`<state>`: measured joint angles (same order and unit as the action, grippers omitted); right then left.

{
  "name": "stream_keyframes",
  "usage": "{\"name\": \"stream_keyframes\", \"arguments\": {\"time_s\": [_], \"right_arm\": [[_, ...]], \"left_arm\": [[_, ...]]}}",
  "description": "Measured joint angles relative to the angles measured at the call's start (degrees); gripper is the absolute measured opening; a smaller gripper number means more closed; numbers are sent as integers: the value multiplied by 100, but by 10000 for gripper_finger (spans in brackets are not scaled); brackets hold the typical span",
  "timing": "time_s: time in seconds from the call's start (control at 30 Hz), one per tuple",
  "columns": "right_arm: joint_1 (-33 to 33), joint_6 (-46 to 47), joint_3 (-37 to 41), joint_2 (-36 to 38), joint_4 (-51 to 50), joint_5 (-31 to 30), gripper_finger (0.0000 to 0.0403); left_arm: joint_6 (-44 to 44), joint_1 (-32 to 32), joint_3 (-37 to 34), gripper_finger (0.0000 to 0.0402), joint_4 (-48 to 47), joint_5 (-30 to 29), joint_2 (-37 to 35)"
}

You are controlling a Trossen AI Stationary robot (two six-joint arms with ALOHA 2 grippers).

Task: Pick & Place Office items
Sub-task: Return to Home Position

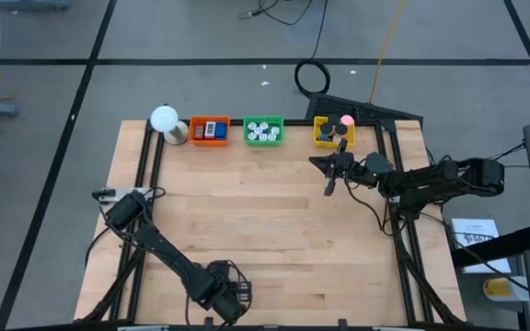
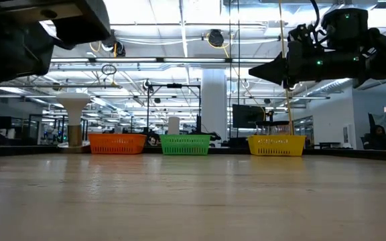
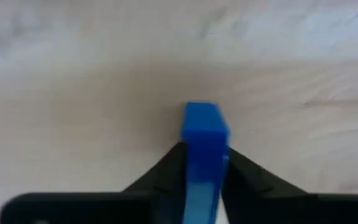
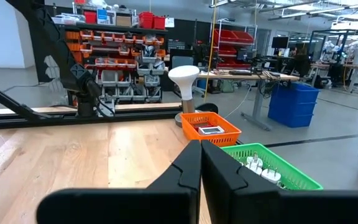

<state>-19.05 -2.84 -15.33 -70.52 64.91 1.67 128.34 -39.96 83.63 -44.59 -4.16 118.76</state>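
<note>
The right gripper (image 1: 325, 165) hangs above the table (image 1: 265, 239) with its two dark fingers (image 4: 188, 168) pressed flat together and nothing between them. The yellow tray (image 1: 320, 136) sits near it, just off to the side toward the table's far edge. In it lie a pink roll (image 1: 347, 120) and a black roll (image 1: 335, 131). In the right wrist view, the green tray (image 4: 291, 174) lies ahead of and below the fingertips and holds small white pieces (image 4: 257, 167). The orange tray (image 4: 197, 121) is farther along the same line, with a red-edged flat piece (image 4: 211, 130) inside. The white lamp (image 4: 184, 78) stands beyond that. In the low view this gripper (image 2: 263, 70) is well above the tabletop, higher than all three tray rims.

The left gripper (image 1: 109, 195) is over the table's near side, well apart from the trays and from the other arm. In its wrist view its fingers (image 3: 166, 168) close in on both sides of a blue rectangular piece (image 3: 205, 127). The piece stands on end between them and sticks out past their tips. Bare wood lies straight ahead of it.
</note>
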Motion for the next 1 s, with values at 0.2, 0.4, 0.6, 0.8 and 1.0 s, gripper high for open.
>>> {"name": "stream_keyframes", "arguments": {"time_s": [0.2, 0.4, 0.6, 0.8, 1.0], "right_arm": [[0, 0, 0, 0, 1, -4, 4], [0, 1, 0, 0, 41, -4, 4], [0, 4, 0, 0, 47, -4, 4], [2, 20, 0, 0, 47, 0, 4], [2, 40, 0, 0, 43, 0, 4]], "left_arm": [[-449, 119, -8, 44, -919, -763, -537], [-1360, 590, -6, 44, -2411, -1528, -1450], [-3448, 1664, -6, 44, -2954, -2395, -2410], [-6020, 3361, -1, 44, -2862, -2529, -2926], [-8048, 5365, -1, 44, -2514, -2406, -2979]]}}
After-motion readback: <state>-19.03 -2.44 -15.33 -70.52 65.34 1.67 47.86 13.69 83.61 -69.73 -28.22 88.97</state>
